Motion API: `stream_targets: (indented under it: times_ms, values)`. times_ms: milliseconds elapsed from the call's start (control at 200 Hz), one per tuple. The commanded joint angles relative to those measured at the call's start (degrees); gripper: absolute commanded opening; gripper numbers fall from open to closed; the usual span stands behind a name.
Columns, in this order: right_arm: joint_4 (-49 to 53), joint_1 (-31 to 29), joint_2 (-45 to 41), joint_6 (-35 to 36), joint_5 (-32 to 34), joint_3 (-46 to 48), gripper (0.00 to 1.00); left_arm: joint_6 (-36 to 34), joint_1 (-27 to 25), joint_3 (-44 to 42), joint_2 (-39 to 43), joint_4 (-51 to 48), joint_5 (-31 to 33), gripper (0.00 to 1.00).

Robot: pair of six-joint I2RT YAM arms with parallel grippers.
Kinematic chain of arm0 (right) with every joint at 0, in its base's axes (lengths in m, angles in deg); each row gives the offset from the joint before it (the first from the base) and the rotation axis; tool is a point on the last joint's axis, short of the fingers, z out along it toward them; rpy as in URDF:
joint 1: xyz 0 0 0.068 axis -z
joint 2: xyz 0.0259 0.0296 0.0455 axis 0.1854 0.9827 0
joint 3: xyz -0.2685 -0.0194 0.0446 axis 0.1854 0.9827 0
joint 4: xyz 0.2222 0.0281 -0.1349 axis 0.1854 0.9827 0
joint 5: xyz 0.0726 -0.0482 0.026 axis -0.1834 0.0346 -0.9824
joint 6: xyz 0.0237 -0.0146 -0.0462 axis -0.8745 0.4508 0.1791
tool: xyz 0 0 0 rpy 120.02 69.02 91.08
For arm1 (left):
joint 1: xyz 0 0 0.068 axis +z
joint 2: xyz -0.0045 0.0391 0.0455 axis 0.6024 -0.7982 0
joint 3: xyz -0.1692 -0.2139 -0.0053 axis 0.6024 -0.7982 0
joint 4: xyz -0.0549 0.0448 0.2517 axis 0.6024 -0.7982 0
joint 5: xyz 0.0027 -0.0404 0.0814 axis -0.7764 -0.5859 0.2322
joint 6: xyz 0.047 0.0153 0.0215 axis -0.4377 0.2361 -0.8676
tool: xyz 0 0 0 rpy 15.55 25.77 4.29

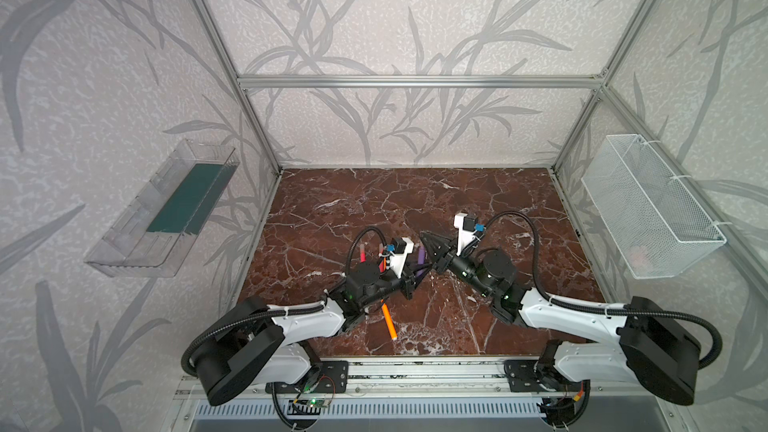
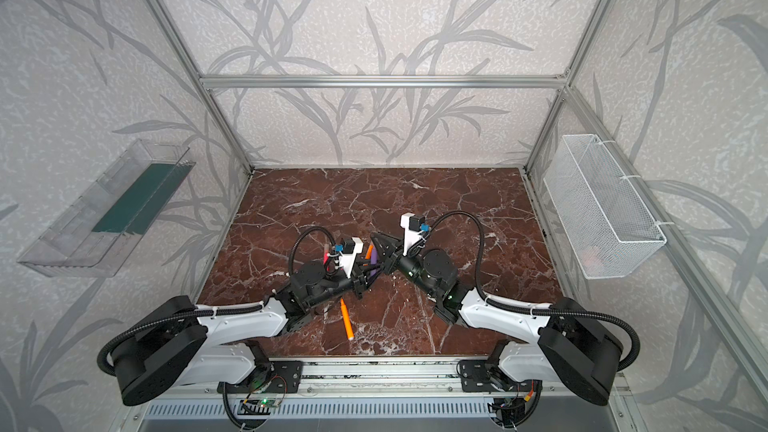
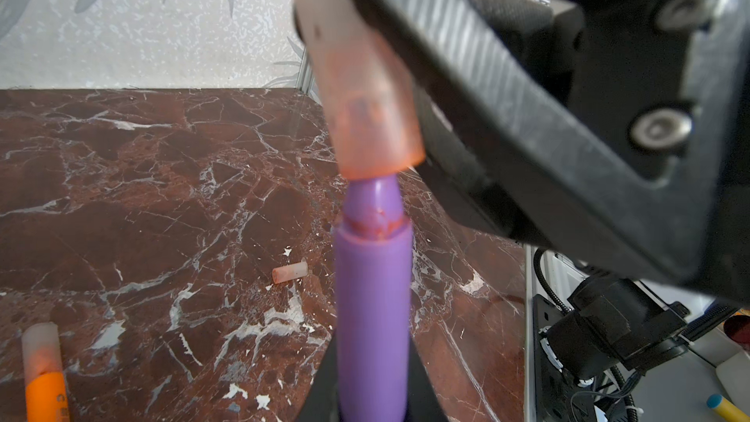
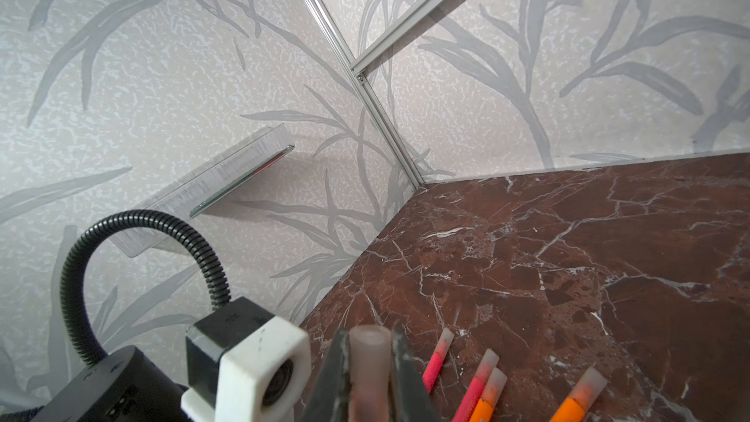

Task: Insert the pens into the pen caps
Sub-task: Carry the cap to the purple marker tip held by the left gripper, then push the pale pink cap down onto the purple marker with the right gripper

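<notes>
Two grippers meet near the middle of the bench [image 1: 498, 209] in both top views. The left gripper [image 1: 417, 273] is clamped on the purple pen [image 1: 421, 258], which points toward the back edge with its tip up against the right gripper [image 1: 427, 240]. That gripper's jaws are together on something too small to make out from here. An orange pen [image 1: 388, 322] lies alone near the front edge, left of middle, beside the left arm. A pink pen [image 1: 363, 252] lies past the left wrist, partly hidden by it.

Left wrist view: the purple pen [image 3: 373, 318] rises from between the left gripper's closed fingers [image 3: 320, 395], and its rounded tip meets the open mouth of the cap [image 3: 377, 131]. The right gripper holds the cap, and its black finger [image 3: 507, 87] lies along it. A loose cap [image 3: 290, 271] lies on its side on the bench, well apart from the pens. A capped orange pen [image 3: 42, 375] is cut off by the picture's edge.

Right wrist view: the cap [image 4: 369, 363] is pinched between the right gripper's two fingers [image 4: 337, 375] and sticks out past their tips. Beyond it four capped pens [image 4: 481, 383] lie side by side on the bench, two pink and two orange. The left arm's camera [image 4: 259, 375] is just beside the gripper.
</notes>
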Motion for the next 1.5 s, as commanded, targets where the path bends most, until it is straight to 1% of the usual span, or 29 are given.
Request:
stream_targets:
  times_ms: [0,265,305,470,540,560,630,720,800,885,950,1175,1195,1235,1385,1499]
  values:
    - [-2.5,-0.6,-1.6,-0.4,-1.1,2.3,0.00,2.4,0.4,-0.1,0.0,4.5,1.1,0.00]
    - [-3.6,-1.1,-3.5,0.1,-2.7,5.5,0.00,3.6,0.4,-0.4,-1.1,7.8,-1.4,0.00]
    - [-2.5,-1.1,-3.9,0.3,-2.9,5.4,0.03,3.5,0.4,-0.3,-1.3,7.9,-2.1,0.00]
    - [8.5,-1.1,-5.9,1.6,-4.1,1.7,0.06,3.0,0.4,0.0,-2.3,9.4,-4.6,0.00]
    - [12.6,-1.2,-6.0,1.9,-4.9,-0.6,0.08,2.8,0.4,0.3,-2.6,9.2,-4.7,0.00]
    - [15.7,-1.2,-6.0,2.0,-5.0,-1.3,0.08,2.7,0.4,0.4,-2.7,9.0,-4.7,0.00]
    - [21.2,-1.2,-6.0,2.0,-5.3,-3.7,0.09,2.3,0.4,1.0,-3.0,7.9,-4.6,0.00]
    - [26.4,-1.4,-6.0,3.0,-5.4,-5.8,0.09,1.9,0.4,1.8,-3.0,5.8,-3.8,0.00]
    - [29.1,-2.1,-6.6,3.9,-3.9,-6.7,0.09,1.5,0.4,2.3,-3.0,4.5,-2.6,0.00]
    - [33.0,-4.1,-7.8,6.0,0.4,-7.7,0.09,1.1,0.4,2.7,-2.7,2.5,-1.0,0.00]
    - [34.1,-5.7,-8.6,7.1,3.3,-7.7,0.09,1.0,0.4,2.8,-2.5,1.5,0.3,0.00]
    - [33.0,-7.2,-10.0,5.1,4.9,-5.7,0.08,1.0,0.2,2.8,-2.1,0.7,1.6,0.00]
    - [33.1,-8.9,-10.0,5.2,5.3,-5.8,0.09,1.0,0.3,2.8,-2.1,0.6,1.6,0.00]
    - [33.5,-9.5,-10.0,5.2,6.2,-5.9,0.12,1.0,0.3,2.9,-2.2,0.6,1.6,0.00]
    - [35.8,-9.8,-12.0,4.8,8.5,-6.3,0.38,1.0,0.2,2.9,-2.2,0.6,1.5,0.00]
    - [36.3,-9.8,-16.8,5.1,11.0,-4.7,0.48,0.7,0.3,2.4,-1.5,0.7,1.6,0.00]
